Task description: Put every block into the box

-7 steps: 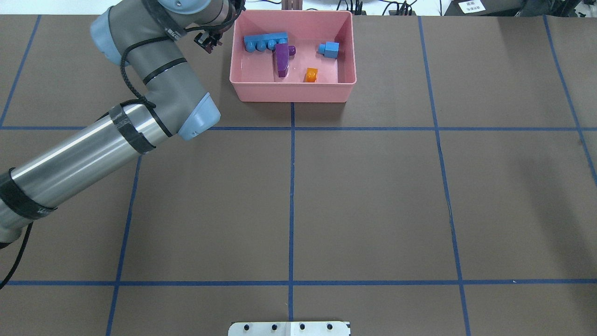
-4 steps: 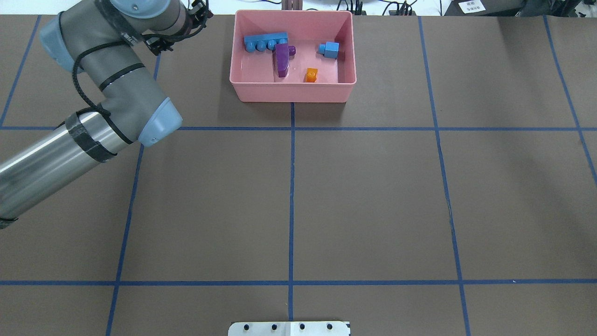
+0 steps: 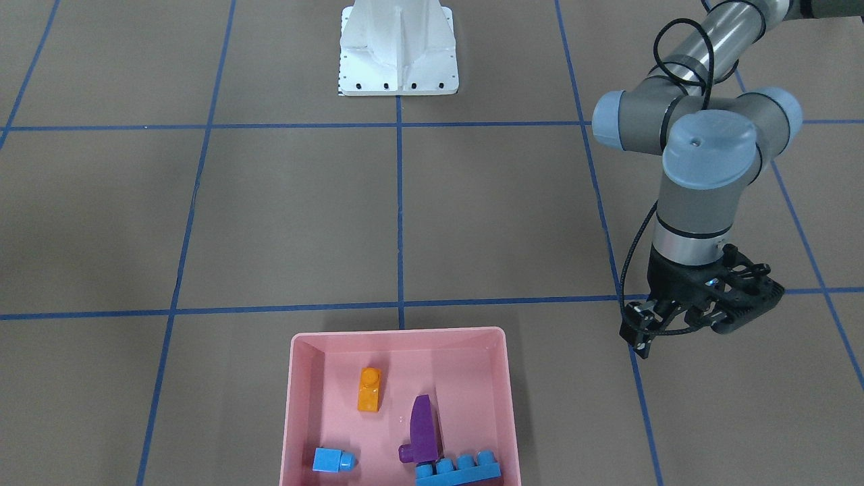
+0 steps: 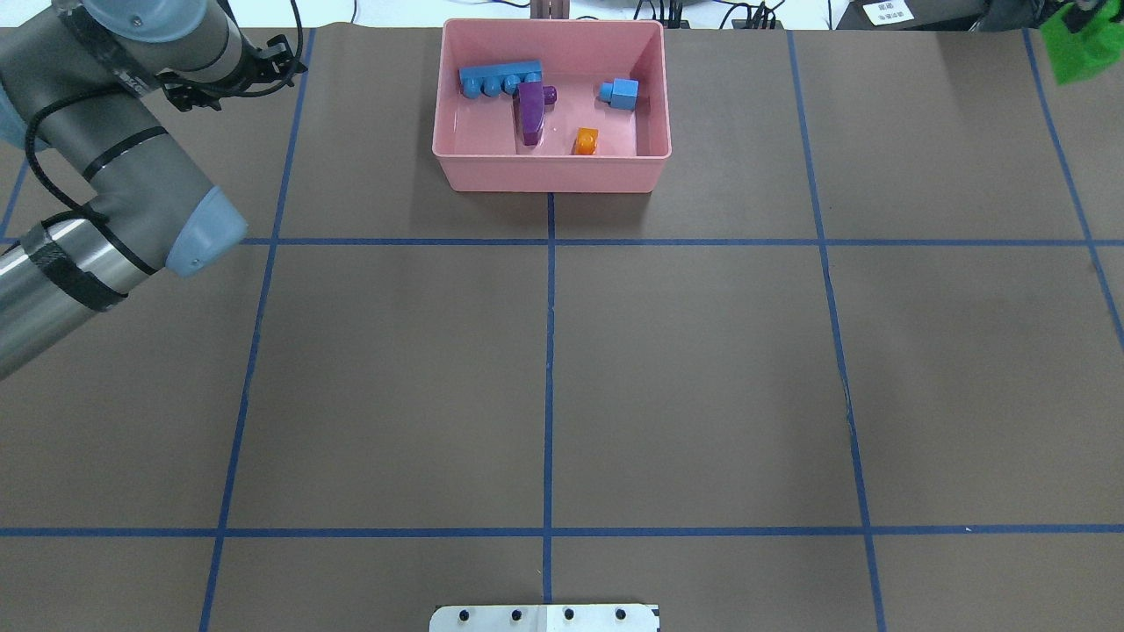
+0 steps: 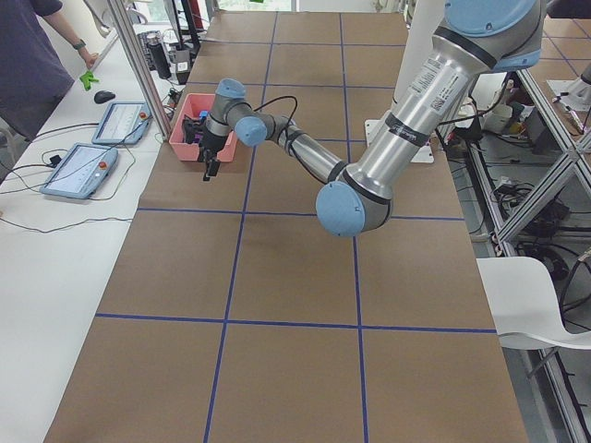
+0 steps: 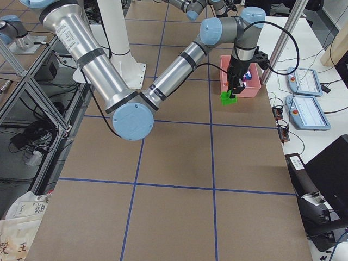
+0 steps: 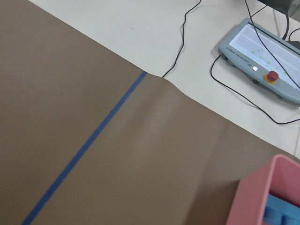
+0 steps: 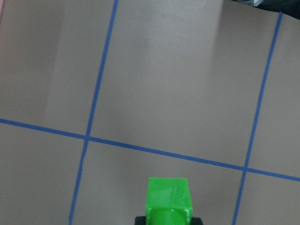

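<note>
The pink box (image 4: 549, 171) stands at the table's far middle and also shows in the front view (image 3: 398, 332). In it lie a long blue block (image 4: 499, 79), a purple sloped block (image 4: 529, 110), a small blue cube (image 4: 622, 92) and an orange block (image 4: 586, 140). My left gripper (image 3: 709, 314) hangs empty over bare table to the box's left; its fingers seem open. My right gripper (image 8: 168, 220) is shut on a green block (image 8: 168, 199), held high above the table. The green block also shows at the overhead view's top right corner (image 4: 1080, 44).
The white robot base (image 3: 398, 47) is at the near table edge. Blue tape lines cross the brown table. Control pendants (image 7: 262, 56) and cables lie on the white bench beyond the box. An operator (image 5: 28, 55) stands by that bench.
My left arm has swung left, away from the box. The green block in my right gripper has come into the overhead view at the top right. The blocks in the box have not moved.
</note>
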Robot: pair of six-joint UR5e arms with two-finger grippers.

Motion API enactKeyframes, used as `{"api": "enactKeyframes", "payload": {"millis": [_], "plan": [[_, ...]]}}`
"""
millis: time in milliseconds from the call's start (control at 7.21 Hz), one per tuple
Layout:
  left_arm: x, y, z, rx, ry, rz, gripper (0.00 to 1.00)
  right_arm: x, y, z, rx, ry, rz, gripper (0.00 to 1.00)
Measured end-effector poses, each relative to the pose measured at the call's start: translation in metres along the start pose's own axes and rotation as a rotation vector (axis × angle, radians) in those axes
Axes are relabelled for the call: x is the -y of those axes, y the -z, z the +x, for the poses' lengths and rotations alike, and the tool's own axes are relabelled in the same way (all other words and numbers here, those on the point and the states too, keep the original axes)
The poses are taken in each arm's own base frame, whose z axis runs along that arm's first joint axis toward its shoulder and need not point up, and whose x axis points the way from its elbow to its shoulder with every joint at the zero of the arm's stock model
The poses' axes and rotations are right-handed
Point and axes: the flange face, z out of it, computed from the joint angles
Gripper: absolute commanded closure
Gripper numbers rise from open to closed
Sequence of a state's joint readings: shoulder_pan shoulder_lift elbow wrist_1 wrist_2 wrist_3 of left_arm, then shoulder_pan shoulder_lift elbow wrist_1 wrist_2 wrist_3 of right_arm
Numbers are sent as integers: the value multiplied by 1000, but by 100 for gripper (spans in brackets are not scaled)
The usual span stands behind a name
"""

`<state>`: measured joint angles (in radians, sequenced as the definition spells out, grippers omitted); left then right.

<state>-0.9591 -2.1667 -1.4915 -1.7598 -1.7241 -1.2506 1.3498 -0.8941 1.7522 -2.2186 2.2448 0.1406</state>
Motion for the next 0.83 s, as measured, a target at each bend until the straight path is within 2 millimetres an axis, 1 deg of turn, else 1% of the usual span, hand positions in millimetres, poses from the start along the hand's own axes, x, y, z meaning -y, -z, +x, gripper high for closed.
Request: {"api": "enactKeyframes", "payload": {"millis": [139, 277, 416, 555, 693, 832], "plan": [[4, -6, -17, 15, -26, -8, 0, 23, -5, -54, 31, -41, 30, 100], [5, -12, -35, 32, -63, -13, 0, 39, -15, -104, 69, -82, 62, 100], [6, -18, -59, 50, -116, -28, 0, 52, -32, -151, 108, -105, 80, 100], [15, -22, -90, 55, -173, -71, 0, 70, -52, -195, 140, -113, 92, 100], [31, -20, -128, 37, -228, -137, 0, 90, -68, -233, 156, -114, 111, 100], [44, -18, -165, 15, -279, -194, 0, 107, -80, -262, 160, -103, 141, 100]]}}
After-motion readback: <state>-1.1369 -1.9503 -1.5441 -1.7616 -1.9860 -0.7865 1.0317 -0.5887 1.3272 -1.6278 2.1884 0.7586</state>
